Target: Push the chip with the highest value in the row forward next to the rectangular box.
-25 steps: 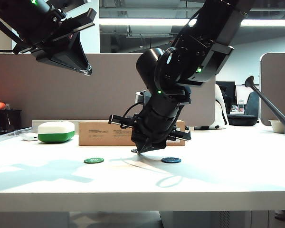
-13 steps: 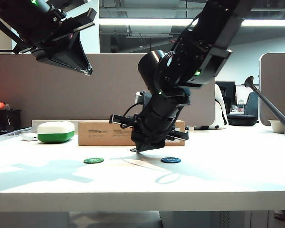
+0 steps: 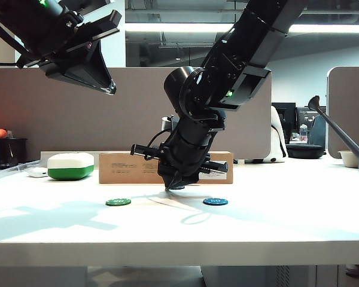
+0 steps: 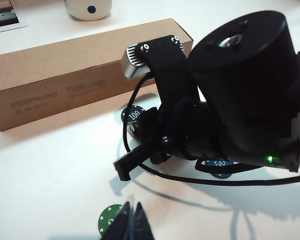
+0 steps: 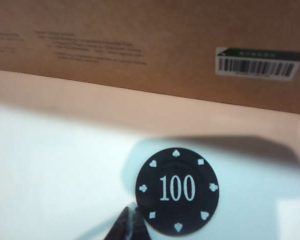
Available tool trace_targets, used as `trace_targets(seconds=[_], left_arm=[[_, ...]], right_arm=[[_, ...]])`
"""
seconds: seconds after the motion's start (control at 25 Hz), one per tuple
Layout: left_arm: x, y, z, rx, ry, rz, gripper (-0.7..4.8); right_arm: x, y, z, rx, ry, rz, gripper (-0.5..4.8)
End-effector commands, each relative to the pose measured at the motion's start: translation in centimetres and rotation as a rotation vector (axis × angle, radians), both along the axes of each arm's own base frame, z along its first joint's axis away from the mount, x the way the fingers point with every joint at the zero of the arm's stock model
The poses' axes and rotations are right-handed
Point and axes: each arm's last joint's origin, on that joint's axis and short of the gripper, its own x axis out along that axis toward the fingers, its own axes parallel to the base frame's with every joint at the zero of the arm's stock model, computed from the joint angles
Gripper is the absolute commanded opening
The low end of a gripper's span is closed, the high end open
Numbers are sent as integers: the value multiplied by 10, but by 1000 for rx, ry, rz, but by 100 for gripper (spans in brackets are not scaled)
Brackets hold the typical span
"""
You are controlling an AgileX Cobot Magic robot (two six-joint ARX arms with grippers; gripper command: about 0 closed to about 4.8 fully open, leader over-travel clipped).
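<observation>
The black chip (image 5: 177, 190), marked "100", lies flat on the white table a short way from the side of the rectangular box (image 5: 140, 45). My right gripper (image 5: 130, 215) is shut, its tip down on the table and touching the chip's near edge. In the exterior view that gripper (image 3: 169, 188) points down in front of the box (image 3: 128, 167), and the chip (image 3: 179, 188) shows just beside it. From the row, the green chip (image 3: 118, 202) and blue chip (image 3: 215, 201) lie nearer the front. My left gripper (image 3: 110, 88) hangs shut high at the left, holding nothing.
A white-and-green rounded case (image 3: 70, 165) stands left of the box. A watering can (image 3: 341, 134) and a bowl (image 3: 349, 158) are at the far right. The right arm (image 4: 240, 95) fills much of the left wrist view, over the blue chip (image 4: 220, 167).
The right arm has swung left and toward the box with its shut tip on the table. The black chip has slid with it, closer to the box. The left arm is still.
</observation>
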Motion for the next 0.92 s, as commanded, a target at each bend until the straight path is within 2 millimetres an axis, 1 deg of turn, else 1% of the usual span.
trace_targets(seconds=[0.04,0.28,0.48,0.6,0.76,0.92], left_arm=[[0,0,2,-5,-13,-3,-5],[0,0,2,-5,-13,-3,-5],[0,0,2,-5,-13,-3,-5],[0,0,2,-5,-13,-3,-5],[0,0,2,-5,-13,-3,-5],[0,0,2,-5,-13,-3,-5]], right_arm=[[-3,-1,3,-26,29,2,-6],[-10,-4,9,-80,57,-16,-6],[-6,-7,8,-100,38,-56,-6],[-3,-8,9,-81,13,-63,-6],[5,-9,3,-34,-17,-55,-6],[5,-8,-2,-33,0,-41,-6]])
